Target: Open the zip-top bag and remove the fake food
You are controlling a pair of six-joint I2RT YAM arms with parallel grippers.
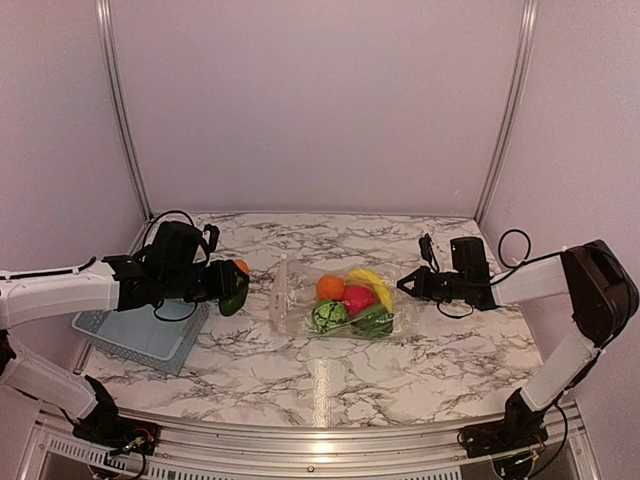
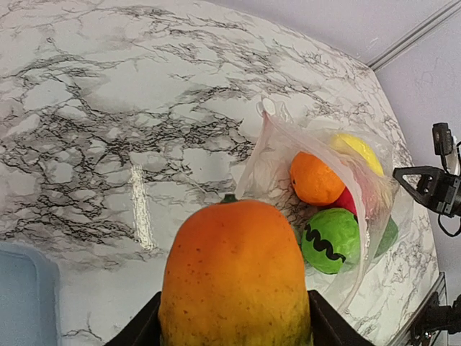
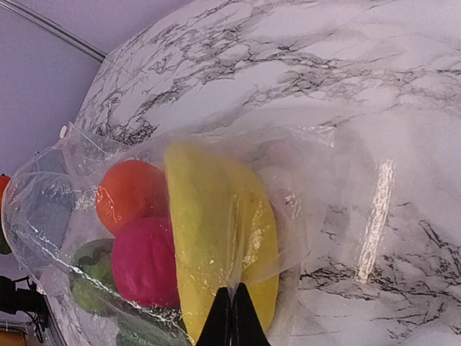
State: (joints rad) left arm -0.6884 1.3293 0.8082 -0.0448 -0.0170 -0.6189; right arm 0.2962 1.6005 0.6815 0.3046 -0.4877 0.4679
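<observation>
Seen from above, a large, clear, crinkly zip-top bag [image 1: 345, 300] lies near the middle of the white marbled surface [image 1: 250, 370], its open zip edge turned towards 9 o'clock. Five pieces of plastic fake food are inside it: an orange ball [image 1: 330, 287], a yellow banana [image 1: 372, 283], a red fruit [image 1: 358, 298], a green ball with a dark zigzag [image 1: 329, 316] and a dark-green vegetable [image 1: 374, 321].

At 9 o'clock from the bag, apart from it, the left hand [image 1: 225, 283] hangs above the surface. It is clamped on a sixth piece, an orange toy fruit shading to yellow and green [image 2: 234, 281]. Its black fingers [image 2: 140, 328] press the fruit's two sides in the left wrist view.

At 3 o'clock the right hand [image 1: 404, 285] meets the bag's closed end. Its tips are pressed together on the clear film, right in front of the banana in the right wrist view.

A light blue slatted plastic basket [image 1: 140, 335] sits at 8 o'clock from the bag, at the surface's left edge, under the left arm.
</observation>
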